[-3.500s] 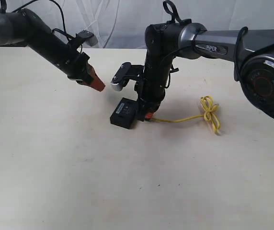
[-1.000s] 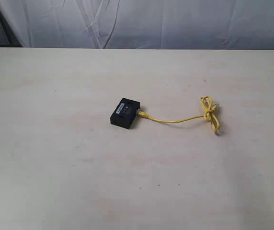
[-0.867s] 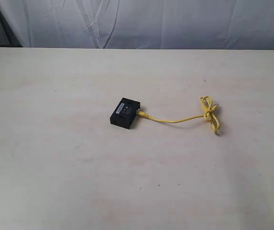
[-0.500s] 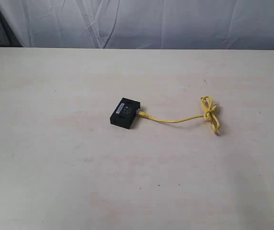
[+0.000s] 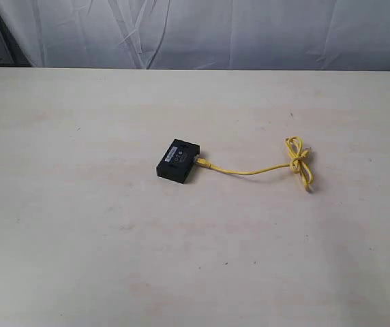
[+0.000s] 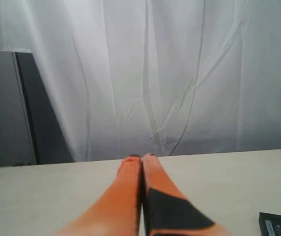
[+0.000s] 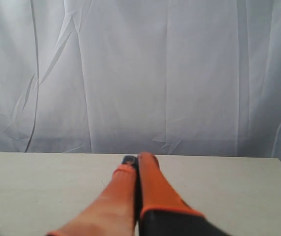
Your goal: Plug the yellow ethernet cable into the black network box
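Observation:
The black network box [image 5: 178, 161] lies near the middle of the table, its grey-white label facing up. The yellow ethernet cable [image 5: 249, 170] runs from the box's right side, where its plug end meets the box, to a small looped bundle [image 5: 298, 159] further right. Neither arm shows in the exterior view. In the left wrist view my left gripper [image 6: 141, 158] is shut and empty above the table, with a corner of the box [image 6: 277, 226] at the frame's lower edge. My right gripper [image 7: 136, 159] is shut too, nothing between its orange fingers.
A white wrinkled curtain [image 5: 202, 30] hangs behind the table's far edge. A dark panel [image 6: 13, 108] stands beside the curtain in the left wrist view. The pale table [image 5: 113, 259] spreads wide around the box and cable.
Both arms, the right one at the box and the cable's plug end and the left one clear of the box 3.5 s ago, have gone from the exterior view. Over the last second the box and cable lie still.

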